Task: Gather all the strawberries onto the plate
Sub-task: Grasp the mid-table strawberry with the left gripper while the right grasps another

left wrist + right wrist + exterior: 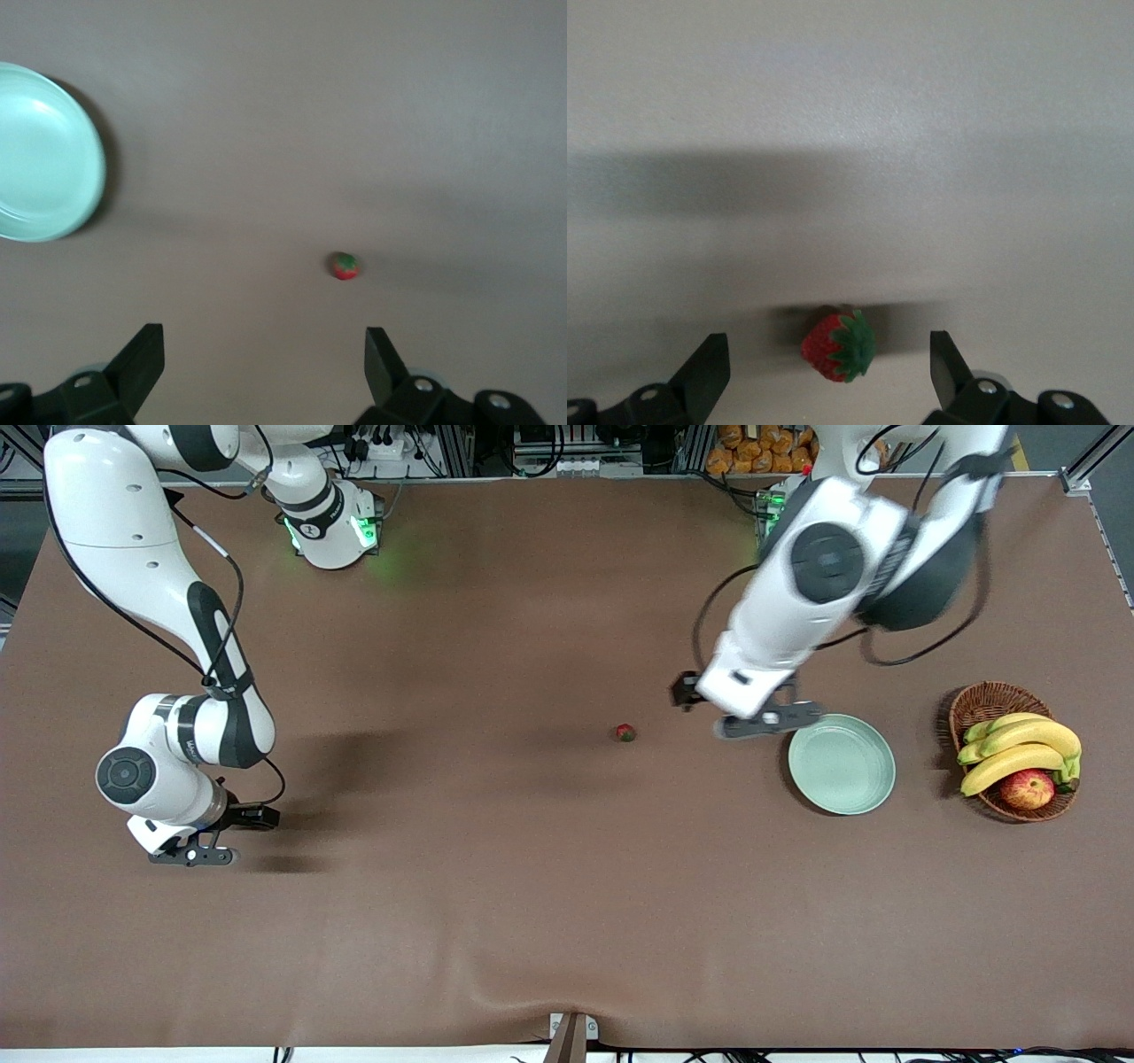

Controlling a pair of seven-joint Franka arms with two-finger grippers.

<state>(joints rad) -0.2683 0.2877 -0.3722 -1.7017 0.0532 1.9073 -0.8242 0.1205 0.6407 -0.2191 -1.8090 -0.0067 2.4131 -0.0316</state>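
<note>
One strawberry [625, 732] lies on the brown table mid-way between the arms; it also shows in the left wrist view [345, 266]. A second strawberry [837, 345] lies on the table between the open fingers of my right gripper [828, 341], which do not touch it; in the front view this gripper [190, 856] hides it. A third strawberry is out of view. The mint-green plate [842, 764] is empty and also shows in the left wrist view [44, 155]. My left gripper [769, 723] hangs open and empty [266, 354] over the table beside the plate's rim.
A brown wicker basket [974, 704] with bananas [1019, 748] and an apple [1027, 788] stands beside the plate at the left arm's end of the table.
</note>
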